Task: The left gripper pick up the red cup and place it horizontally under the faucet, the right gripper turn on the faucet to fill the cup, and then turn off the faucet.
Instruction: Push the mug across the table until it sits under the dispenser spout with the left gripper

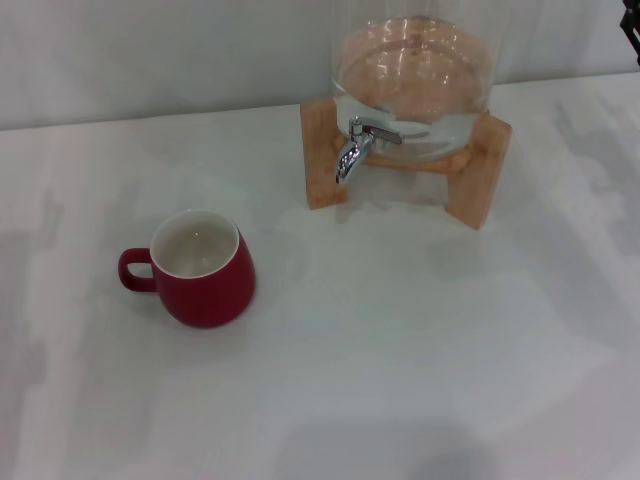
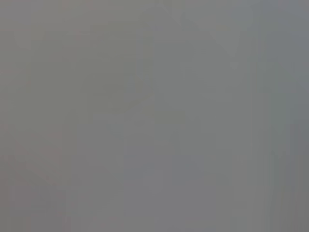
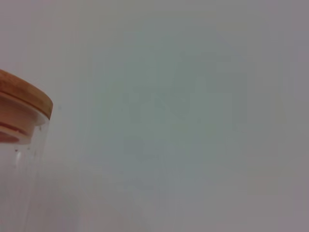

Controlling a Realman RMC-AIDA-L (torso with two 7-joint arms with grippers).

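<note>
The cup (image 1: 200,268) stands upright at lower left, handle pointing left, faucet (image 1: 355,148) spout pointing down; gripper states cannot be told.

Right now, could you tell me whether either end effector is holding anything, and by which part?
Nothing is held: the cup stands alone on the table.

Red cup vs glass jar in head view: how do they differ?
The red cup is opaque dark red; the glass jar is clear. The red cup sits directly on the table; the glass jar is raised on a wooden stand. The red cup looks empty; the glass jar holds water. Both stand upright.
</note>
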